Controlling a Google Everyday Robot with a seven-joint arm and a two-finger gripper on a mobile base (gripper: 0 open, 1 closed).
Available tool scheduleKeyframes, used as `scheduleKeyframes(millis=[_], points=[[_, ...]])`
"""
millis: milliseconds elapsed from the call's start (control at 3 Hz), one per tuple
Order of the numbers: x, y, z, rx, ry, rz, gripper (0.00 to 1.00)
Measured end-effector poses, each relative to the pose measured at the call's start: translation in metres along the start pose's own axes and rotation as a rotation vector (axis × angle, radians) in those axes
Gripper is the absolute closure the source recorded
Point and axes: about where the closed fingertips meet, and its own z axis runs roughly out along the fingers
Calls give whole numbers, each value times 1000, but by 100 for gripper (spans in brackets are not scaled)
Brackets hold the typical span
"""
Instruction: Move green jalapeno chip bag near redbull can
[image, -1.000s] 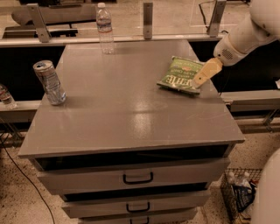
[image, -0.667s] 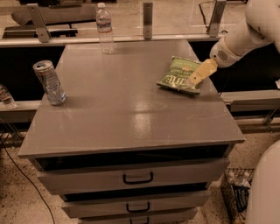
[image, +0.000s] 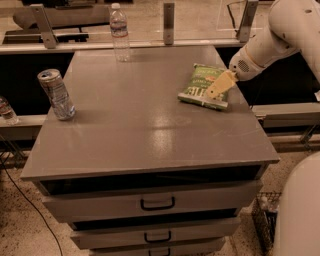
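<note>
Only the pincer (image: 220, 86) has crept a touch left, onto the right edge of the chip bag (image: 197, 85), which lies unmoved at the table's (image: 140, 140) far right. Whether the pincer is open or gripping I cannot tell. Grasping seems the step in hand. The goal is a carry across to the can (image: 56, 94), well apart at the left edge.

Grey cabinet (image: 150, 135), flat top. 3 drawers in front, the top one with a dark handle (image: 157, 204). Clear water bottle (image: 119, 32) upright near the rear edge, left of centre. 2nd bottle (image: 6, 111) on a low ledge, far left. Black cable (image: 30, 210) on the speckled floor. Wire basket (image: 261, 220) lower right. Gripper (image: 217, 89) over the top's right rear.
</note>
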Motion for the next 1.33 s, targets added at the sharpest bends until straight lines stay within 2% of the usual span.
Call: scheduleKeyframes(millis=[333,1000,1333], points=[[1,0,-2,11,1,-11,52],[-26,9,-38,123,-49,-185,98],[-36,22,-44,123,-51,-259,89]])
